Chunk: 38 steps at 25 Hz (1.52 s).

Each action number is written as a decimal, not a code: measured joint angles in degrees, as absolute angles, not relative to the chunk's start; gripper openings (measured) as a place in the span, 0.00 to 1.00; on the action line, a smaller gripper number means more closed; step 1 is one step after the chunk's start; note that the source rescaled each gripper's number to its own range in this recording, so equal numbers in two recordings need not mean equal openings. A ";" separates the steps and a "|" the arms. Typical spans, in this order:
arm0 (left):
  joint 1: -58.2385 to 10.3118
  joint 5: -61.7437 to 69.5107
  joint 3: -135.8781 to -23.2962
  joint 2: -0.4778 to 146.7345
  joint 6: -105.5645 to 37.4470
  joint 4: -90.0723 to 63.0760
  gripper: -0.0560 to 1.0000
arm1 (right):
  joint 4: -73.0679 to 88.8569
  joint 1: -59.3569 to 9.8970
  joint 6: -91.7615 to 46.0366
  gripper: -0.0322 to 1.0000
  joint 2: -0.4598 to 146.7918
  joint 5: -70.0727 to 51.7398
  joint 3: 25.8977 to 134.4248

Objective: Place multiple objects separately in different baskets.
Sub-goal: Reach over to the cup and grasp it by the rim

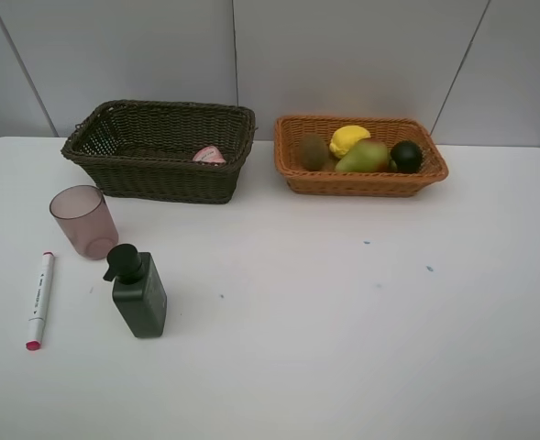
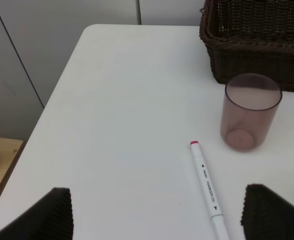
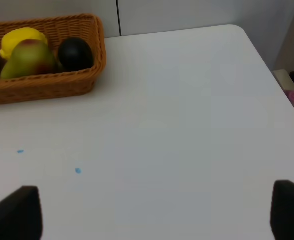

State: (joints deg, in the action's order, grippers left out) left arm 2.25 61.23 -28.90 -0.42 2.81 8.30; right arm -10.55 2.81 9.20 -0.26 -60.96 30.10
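Observation:
The orange-tan basket [image 1: 359,181] at the back right holds the brown kiwi [image 1: 313,151], yellow lemon [image 1: 348,139], green-red pear [image 1: 364,158] and dark green fruit [image 1: 406,156]. The dark brown basket [image 1: 159,179] at the back left holds the pink bottle [image 1: 209,155]. The mauve cup [image 1: 83,221], dark pump bottle [image 1: 138,291] and white marker [image 1: 39,300] stand on the table at front left. Neither gripper shows in the high view. My left gripper [image 2: 156,212] is open above the table near the marker [image 2: 206,185] and cup [image 2: 249,111]. My right gripper [image 3: 156,212] is open and empty, away from the basket [image 3: 47,85].
The white table's left edge [image 2: 42,112] and its right corner [image 3: 246,37] are near the grippers. Small blue specks [image 3: 77,171] mark the tabletop. Grey wall panels stand behind the baskets.

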 joint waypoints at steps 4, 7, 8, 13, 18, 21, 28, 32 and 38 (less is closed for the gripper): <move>2.25 61.23 -28.90 -0.42 2.81 8.30 0.90 | -10.36 3.04 9.02 1.00 -0.26 -60.96 30.10; 2.25 61.23 -28.90 -0.42 2.81 8.30 0.90 | -10.36 3.04 9.02 1.00 -0.26 -60.96 30.10; 2.25 61.23 -28.90 -0.42 2.81 8.30 0.90 | -10.36 3.04 9.02 1.00 -0.26 -60.96 30.10; 2.25 61.23 -28.90 -0.42 2.81 8.30 0.90 | -10.36 3.04 9.02 1.00 -0.26 -60.96 30.10; 2.25 61.23 -28.90 -0.42 2.81 8.30 0.90 | -10.36 3.04 9.02 1.00 -0.26 -60.96 30.10; 2.25 61.23 -28.90 -0.42 2.81 8.30 0.90 | -10.36 3.04 9.02 1.00 -0.26 -60.96 30.10; 2.25 61.23 -28.90 -0.42 2.81 8.30 0.90 | -10.36 3.04 9.02 1.00 -0.26 -60.96 30.10; 2.25 61.23 -28.90 -0.42 2.81 8.30 0.90 | -10.36 3.04 9.02 1.00 -0.26 -60.96 30.10; 2.25 61.23 -28.90 -0.42 2.81 8.38 0.90 | -10.36 3.04 9.02 1.00 -0.26 -60.96 30.10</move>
State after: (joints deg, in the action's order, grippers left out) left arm 2.25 61.23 -28.90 -0.42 2.81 8.38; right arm -10.36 3.04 9.02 -0.26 -60.96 30.10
